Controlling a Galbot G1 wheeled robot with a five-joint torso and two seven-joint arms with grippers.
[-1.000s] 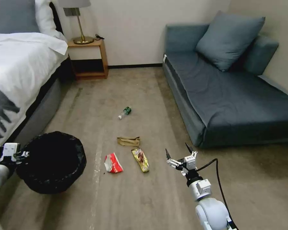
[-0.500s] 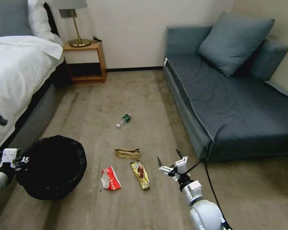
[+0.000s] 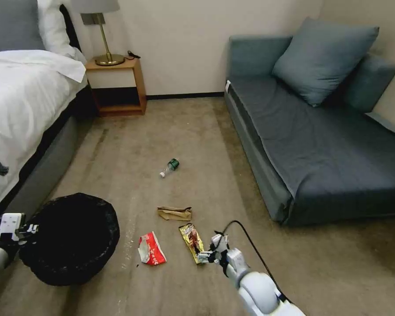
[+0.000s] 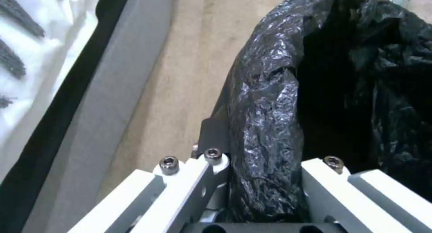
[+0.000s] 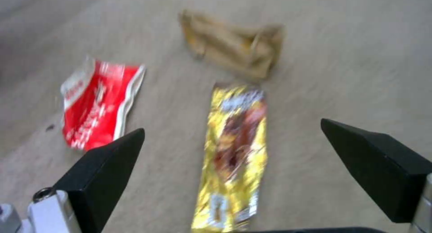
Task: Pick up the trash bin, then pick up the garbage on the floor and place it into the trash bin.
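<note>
The trash bin (image 3: 72,239), lined with a crinkled black bag, hangs at my lower left. My left gripper (image 3: 30,229) is shut on its rim (image 4: 265,125), one finger outside and one inside the bag. The garbage lies on the carpet: a red-white wrapper (image 3: 151,249) (image 5: 97,108), a yellow-brown snack wrapper (image 3: 192,237) (image 5: 236,148), a brown paper bag (image 3: 174,213) (image 5: 234,45) and a small bottle (image 3: 169,167) farther off. My right gripper (image 3: 206,255) (image 5: 232,125) is open, low over the near end of the yellow wrapper, a finger on either side of it.
A bed (image 3: 22,101) runs along the left, with a wooden nightstand (image 3: 116,85) and lamp at the far wall. A blue-grey sofa (image 3: 320,140) fills the right side. A black cable (image 3: 250,239) loops from my right wrist. Open carpet lies between bed and sofa.
The view has shifted as the camera moved. My right gripper has dropped and swung left, from above the floor beside the litter to the yellow wrapper's near end. The left still holds the bin.
</note>
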